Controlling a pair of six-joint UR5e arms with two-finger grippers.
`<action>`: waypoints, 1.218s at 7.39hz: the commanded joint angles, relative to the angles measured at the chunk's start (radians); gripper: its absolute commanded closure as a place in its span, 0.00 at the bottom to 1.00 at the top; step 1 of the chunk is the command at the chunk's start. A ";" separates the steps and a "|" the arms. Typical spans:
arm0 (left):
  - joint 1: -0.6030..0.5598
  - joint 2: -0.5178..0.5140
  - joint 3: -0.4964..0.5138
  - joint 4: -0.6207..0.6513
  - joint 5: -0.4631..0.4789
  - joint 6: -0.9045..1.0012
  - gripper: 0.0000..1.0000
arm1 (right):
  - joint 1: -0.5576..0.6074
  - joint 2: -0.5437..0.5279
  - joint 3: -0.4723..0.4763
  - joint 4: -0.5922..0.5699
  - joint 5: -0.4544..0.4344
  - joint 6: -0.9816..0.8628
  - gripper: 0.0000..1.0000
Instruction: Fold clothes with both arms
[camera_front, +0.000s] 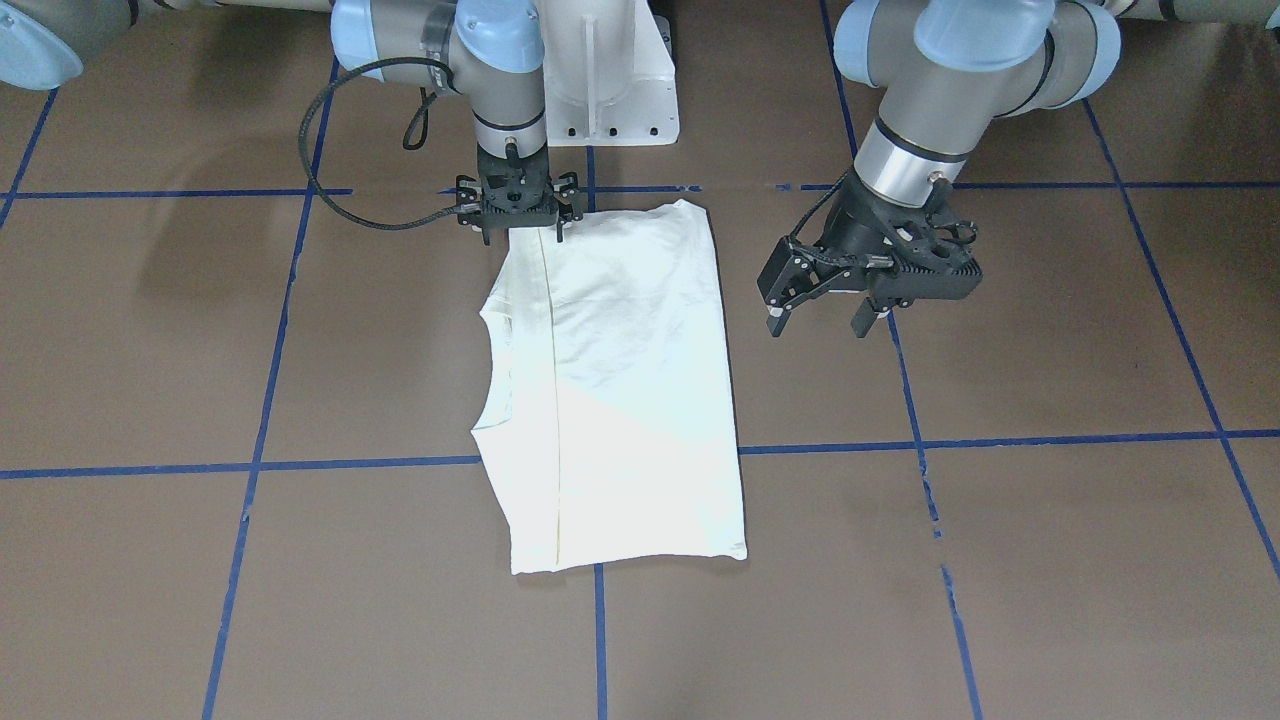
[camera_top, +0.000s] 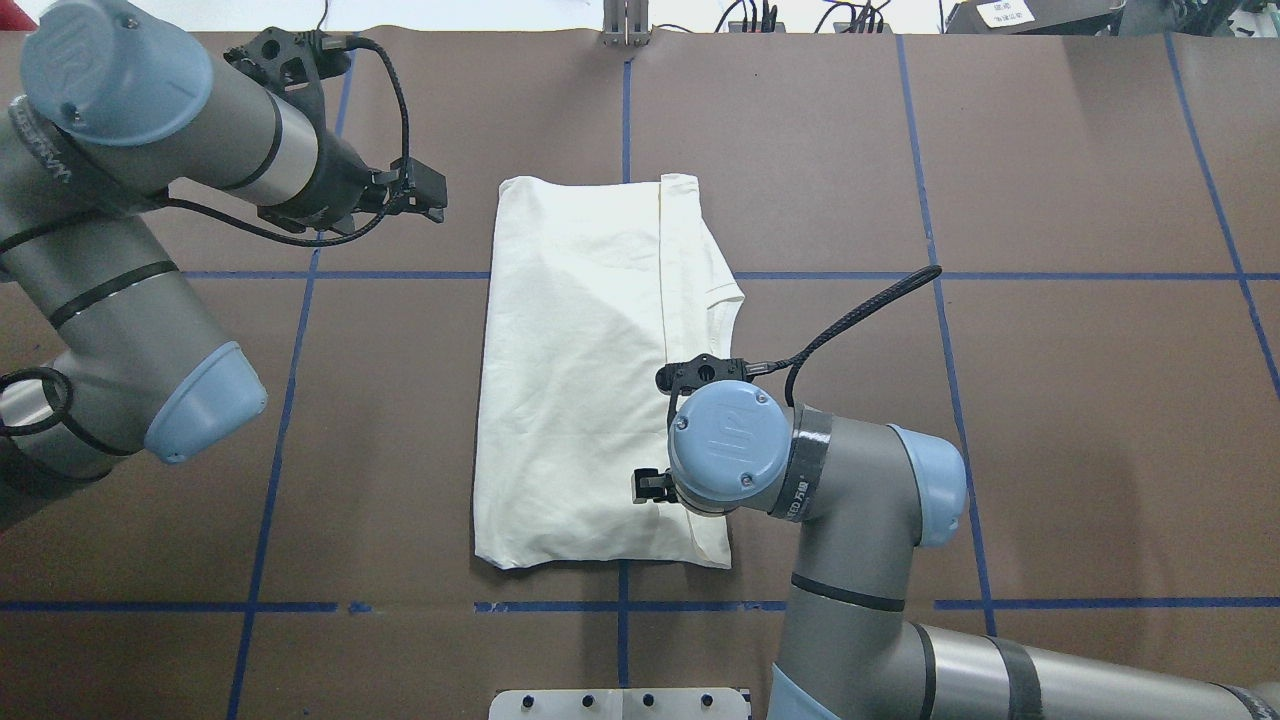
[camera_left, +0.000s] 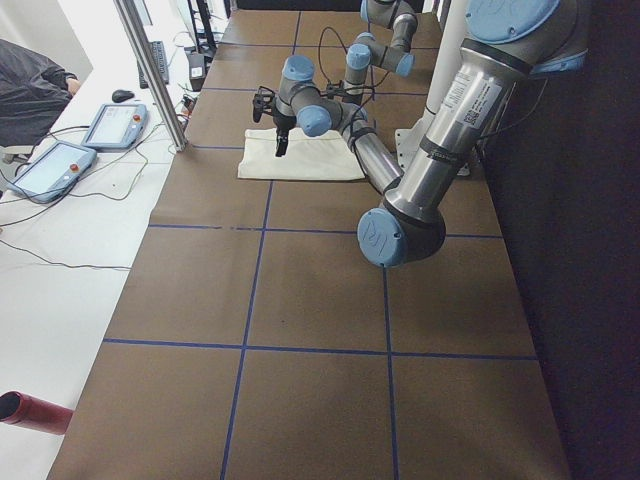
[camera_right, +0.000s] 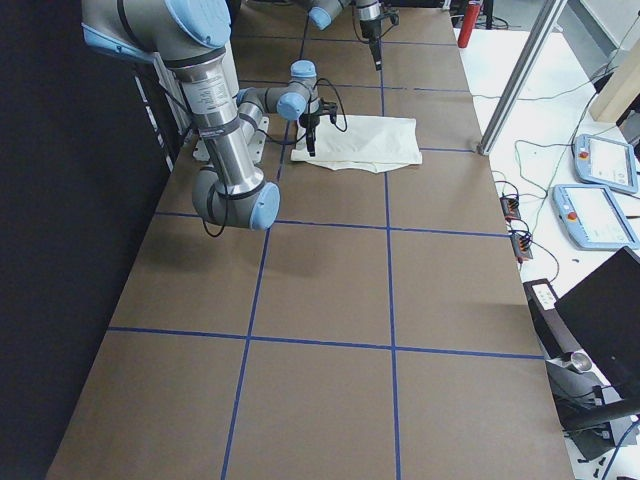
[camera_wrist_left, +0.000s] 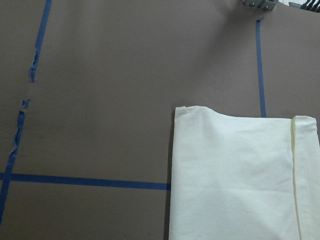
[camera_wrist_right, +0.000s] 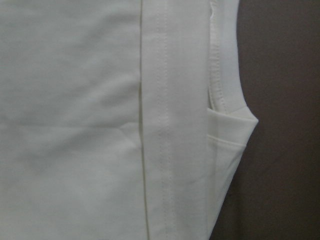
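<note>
Currently: folded T-shirt flat on the table, right gripper at its robot-side edge, left gripper clear of it.

Nearest the white pedestal (camera_front: 610, 90), the right gripper (camera_front: 522, 236) points straight down at the robot-side edge of the cream-white T-shirt (camera_front: 630, 400), jaws spread. The front-facing and right views show this, because the overhead view hides it under the wrist, and contact cannot be told. The T-shirt lies folded to a rectangle, plain side up, on the brown table (camera_front: 1050, 550). The right wrist view alone resolves a stitched hem strip and a curved seamed edge. Off the T-shirt's left side, the left gripper (camera_front: 818, 325) hangs raised and apart, jaws spread, holding nothing. Its wrist view frames the T-shirt's far left corner.
</note>
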 joint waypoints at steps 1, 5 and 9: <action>0.002 0.006 0.000 -0.002 -0.003 -0.001 0.00 | -0.007 0.014 -0.052 -0.012 0.050 -0.015 0.00; 0.005 0.014 0.009 -0.010 -0.003 -0.001 0.00 | -0.002 0.013 -0.058 -0.071 0.090 -0.057 0.00; 0.025 0.014 0.011 -0.010 0.002 -0.008 0.00 | 0.018 0.004 -0.041 -0.109 0.093 -0.077 0.00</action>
